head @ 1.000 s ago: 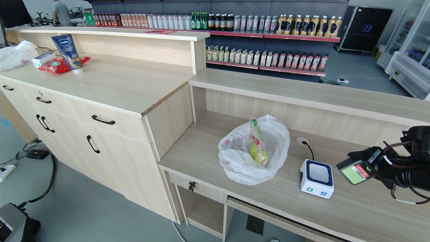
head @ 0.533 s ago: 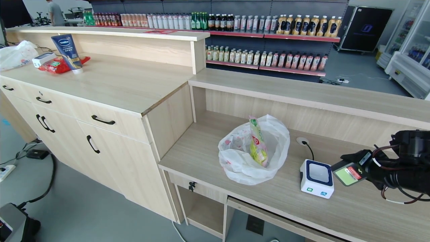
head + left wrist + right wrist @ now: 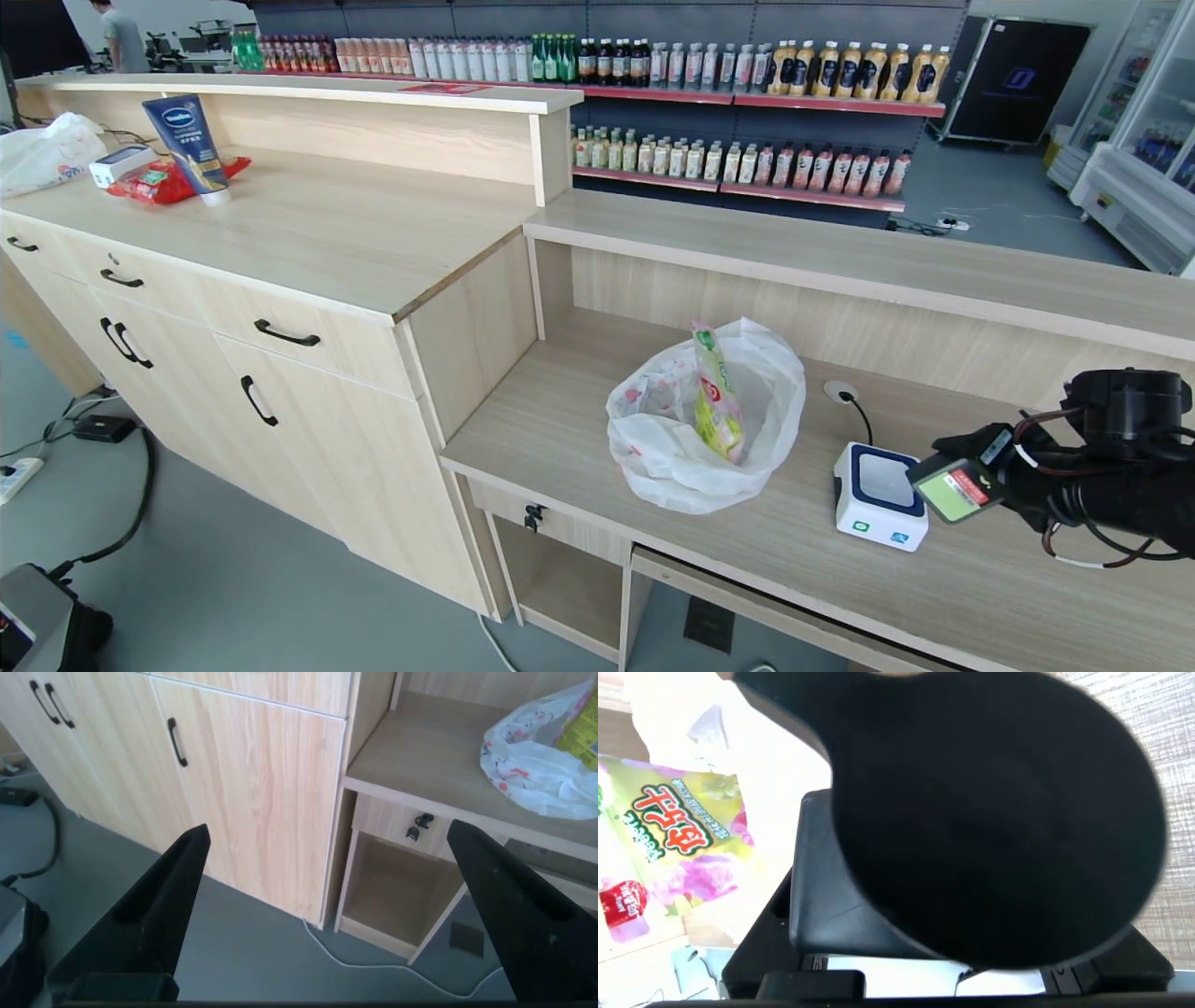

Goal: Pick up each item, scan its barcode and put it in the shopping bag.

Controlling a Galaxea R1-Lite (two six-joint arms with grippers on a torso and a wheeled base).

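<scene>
Small pack (image 3: pixel 954 489) held at the scanner (image 3: pixel 880 497), shopping bag (image 3: pixel 672 457) open beside it.
Left gripper (image 3: pixel 327 831) is held high, facing the cabinet front (image 3: pixel 271 793), jaws spread wide, nothing in them. On the desk (image 3: pixel 551 420) sits the white shopping bag, mouth open, a green snack packet (image 3: pixel 717 401) upright inside. Just right of it, the scanner, window facing up. Right gripper (image 3: pixel 966 467) is clamped on the small pack, green-and-red label up, at the scanner's right edge.
</scene>
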